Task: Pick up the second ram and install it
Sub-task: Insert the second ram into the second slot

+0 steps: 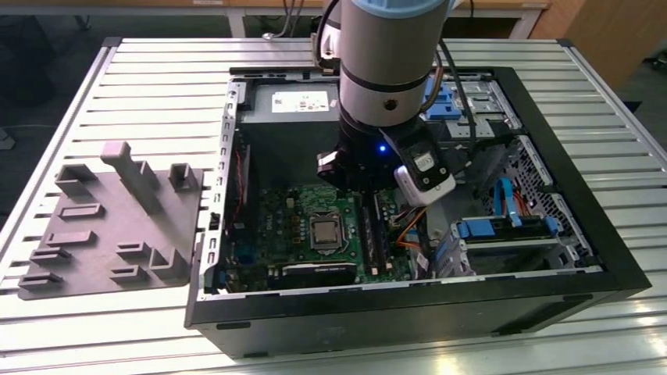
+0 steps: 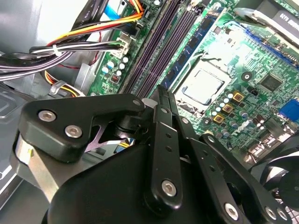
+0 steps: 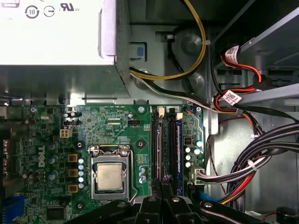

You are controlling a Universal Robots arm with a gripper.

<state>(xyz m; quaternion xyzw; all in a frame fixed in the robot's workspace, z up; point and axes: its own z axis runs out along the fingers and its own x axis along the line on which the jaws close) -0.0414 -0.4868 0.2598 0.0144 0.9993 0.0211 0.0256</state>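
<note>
Hand (image 3: 166, 181) perhaps at memory slots (image 3: 166, 140), case (image 1: 417, 316) on slatted table (image 1: 156, 86).

I see an open black computer case (image 1: 396, 316) in the middle of the slatted table (image 1: 156, 78). Inside it lies a green motherboard (image 1: 281, 207) with its processor (image 1: 326, 232). A grey moulded tray (image 1: 105, 234) rests near the table's edge at the exterior view's left.

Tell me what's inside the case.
A green motherboard with a CPU, long memory slots, cable bundles and a power supply. The gripper hangs over the slots, hiding what lies beneath it.
</note>
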